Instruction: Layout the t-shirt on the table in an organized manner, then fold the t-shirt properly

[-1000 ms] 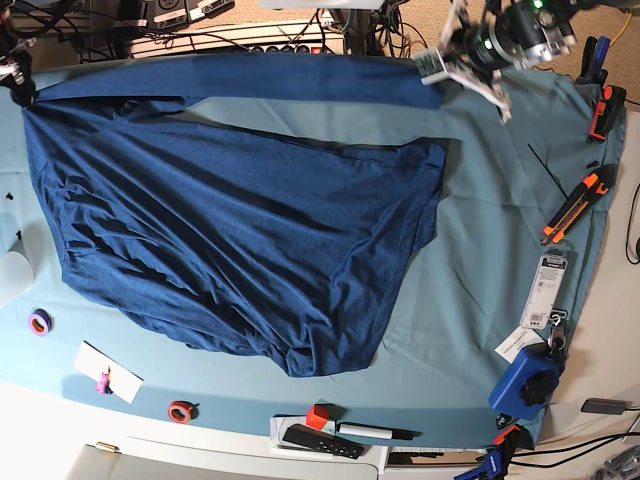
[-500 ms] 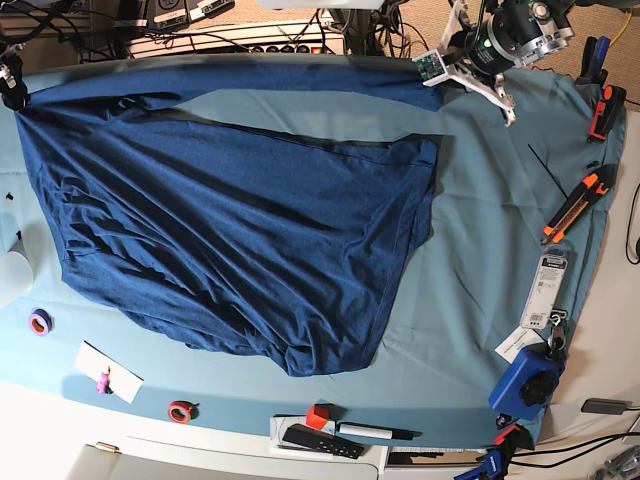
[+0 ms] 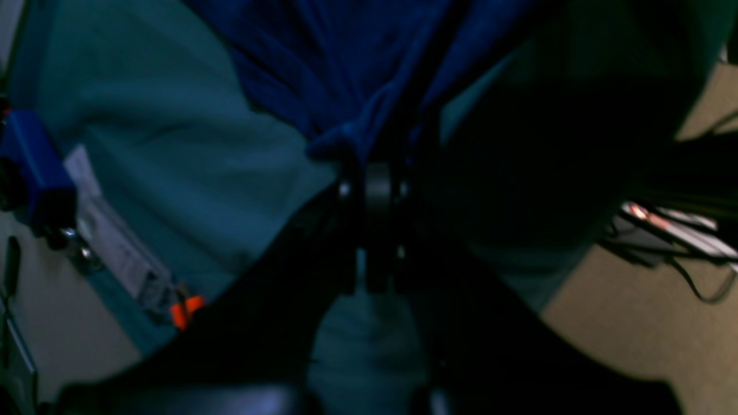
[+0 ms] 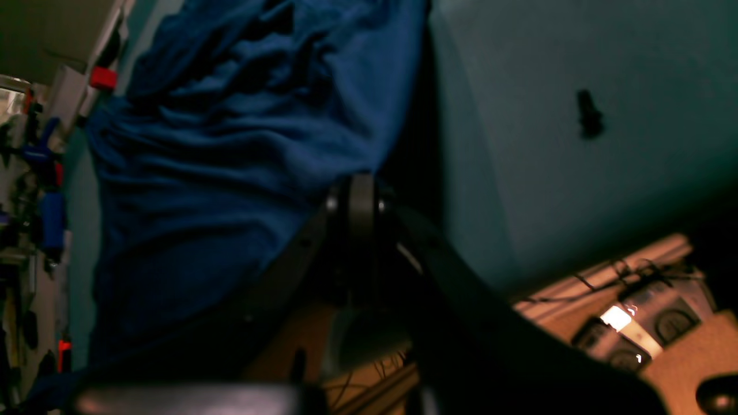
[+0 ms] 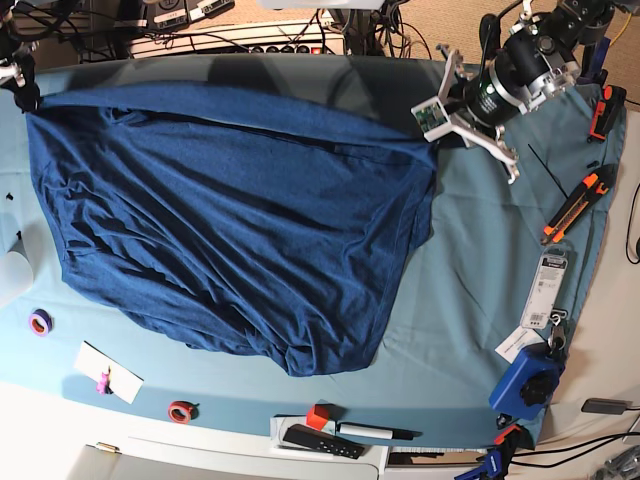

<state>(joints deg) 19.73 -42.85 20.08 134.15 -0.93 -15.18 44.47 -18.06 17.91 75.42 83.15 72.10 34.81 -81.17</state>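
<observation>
Base view: the dark navy-blue heathered knit t-shirt (image 5: 230,230) is spread across the teal-draped tabletop (image 5: 480,260). One upper corner is pinched in the closed left end effector (image 5: 437,128), the other in the closed right end effector (image 5: 22,92). The held edge is stretched between them; the body lies below both.

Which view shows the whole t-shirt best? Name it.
The base view: the t-shirt shows entire, spread across the table. The left wrist and right wrist views show only part of it.
</observation>
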